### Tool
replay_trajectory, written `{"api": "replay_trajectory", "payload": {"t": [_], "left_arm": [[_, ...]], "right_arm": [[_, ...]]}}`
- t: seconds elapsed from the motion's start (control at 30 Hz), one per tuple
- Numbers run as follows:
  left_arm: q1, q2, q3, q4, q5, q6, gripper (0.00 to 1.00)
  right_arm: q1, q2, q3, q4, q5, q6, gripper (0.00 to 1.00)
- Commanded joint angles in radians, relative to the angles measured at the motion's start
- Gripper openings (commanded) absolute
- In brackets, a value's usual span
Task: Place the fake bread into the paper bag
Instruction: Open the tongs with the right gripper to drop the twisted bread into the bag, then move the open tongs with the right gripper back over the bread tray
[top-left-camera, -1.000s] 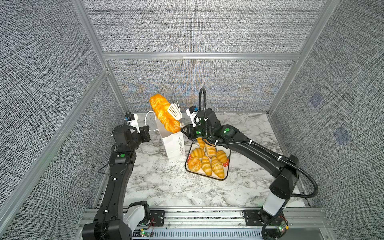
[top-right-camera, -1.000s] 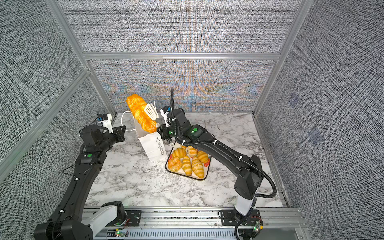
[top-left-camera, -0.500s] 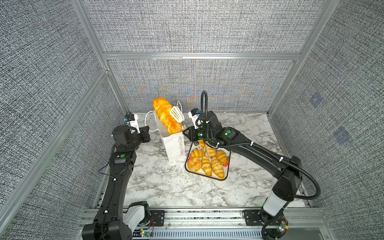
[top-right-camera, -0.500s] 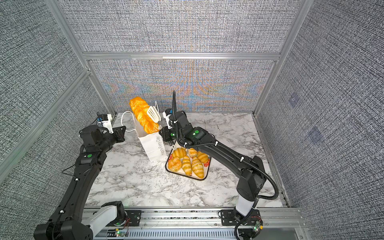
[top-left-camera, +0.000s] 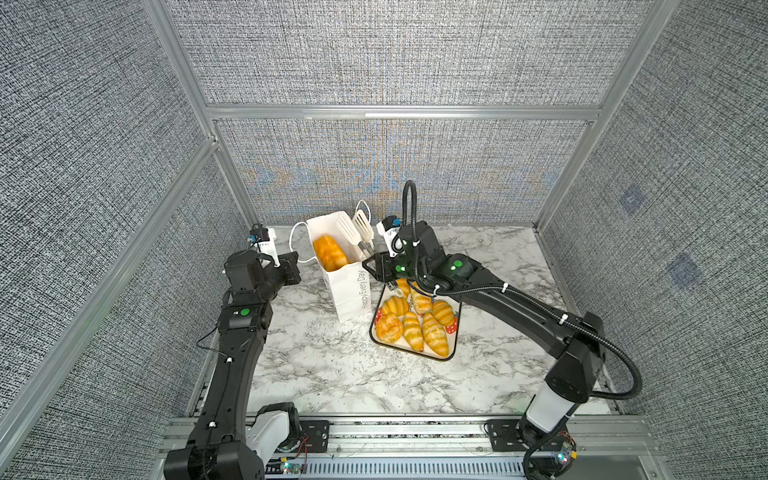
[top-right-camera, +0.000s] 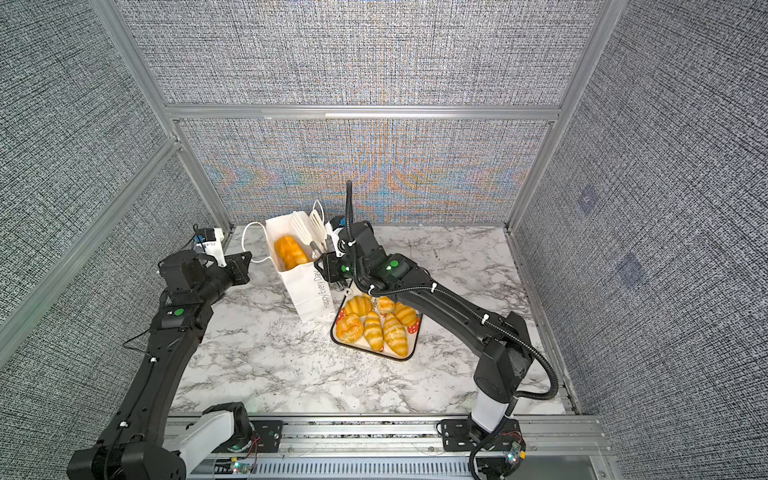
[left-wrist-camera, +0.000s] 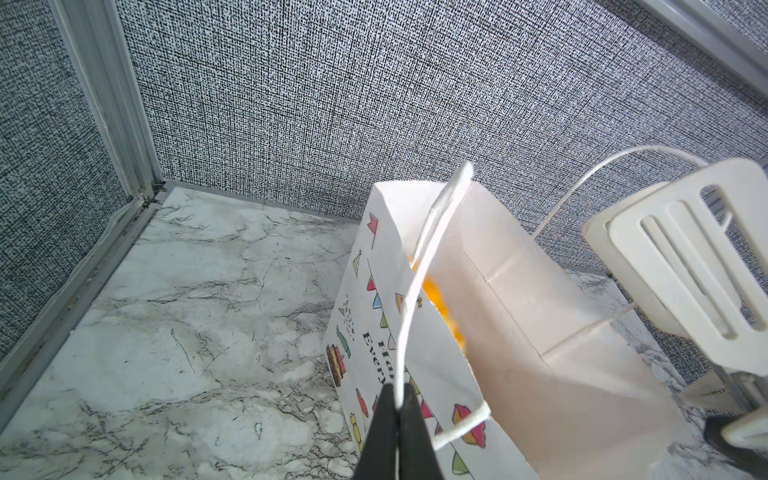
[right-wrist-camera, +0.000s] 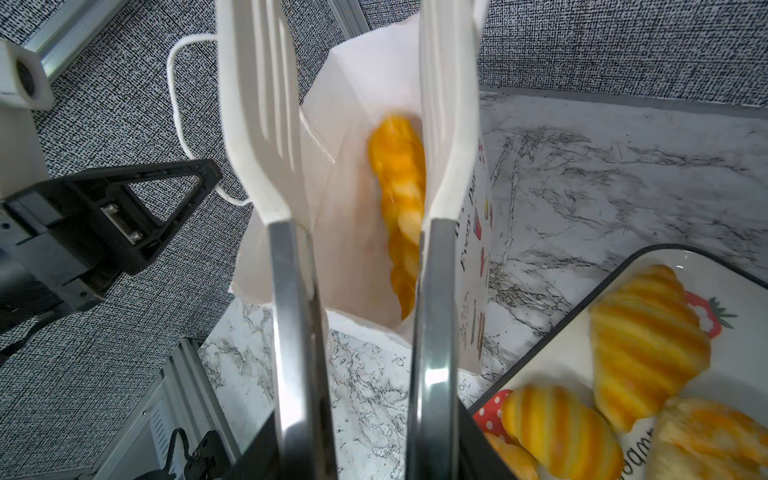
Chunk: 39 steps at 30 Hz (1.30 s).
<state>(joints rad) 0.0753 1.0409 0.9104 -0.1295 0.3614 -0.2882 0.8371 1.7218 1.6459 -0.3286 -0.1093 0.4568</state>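
1. Fake bread loaf (top-left-camera: 330, 253) inside upright paper bag (top-left-camera: 351, 291); other pastries (top-left-camera: 415, 326) on tray (right-wrist-camera: 561, 357) beside it.
2. Left gripper (left-wrist-camera: 397, 409) pinching bag's cord handle (left-wrist-camera: 419, 282); right gripper (top-left-camera: 376, 266) gripping white tongs (top-left-camera: 357, 226), blades apart.
3. Marble tabletop (top-left-camera: 332, 374), grey woven walls (top-left-camera: 395, 62).

The bag (top-left-camera: 349, 286) stands with its mouth open, but a loaf (top-left-camera: 329, 252) fills the mouth's left part and the tongs (top-left-camera: 356, 226) hang spread over its right rim. The tray (top-left-camera: 415, 354) sits just beside the bag, leaving a narrow strip. The left end effector (left-wrist-camera: 398, 405), pinching the cord handle (left-wrist-camera: 419, 266), blocks the bag's left side. The front of the tabletop (top-left-camera: 332, 374) lies bare.
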Motion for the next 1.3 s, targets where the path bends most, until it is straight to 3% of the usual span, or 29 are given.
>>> {"api": "replay_trajectory", "payload": {"t": [0.0, 0.4, 0.83, 1.27], "left_arm": [[0.001, 0.001, 0.000, 0.023, 0.002, 0.002, 0.00], [0.001, 0.002, 0.002, 0.021, 0.000, 0.003, 0.00], [0.001, -0.009, 0.001, 0.014, -0.035, 0.004, 0.00], [0.001, 0.000, -0.002, 0.021, -0.025, 0.000, 0.00]], "right_arm": [[0.000, -0.009, -0.001, 0.043, 0.002, 0.011, 0.45], [0.007, -0.033, 0.021, 0.020, -0.003, -0.008, 0.46], [0.002, -0.187, 0.008, -0.053, 0.107, -0.063, 0.46], [-0.168, -0.366, -0.157, -0.170, 0.156, -0.022, 0.46]]}}
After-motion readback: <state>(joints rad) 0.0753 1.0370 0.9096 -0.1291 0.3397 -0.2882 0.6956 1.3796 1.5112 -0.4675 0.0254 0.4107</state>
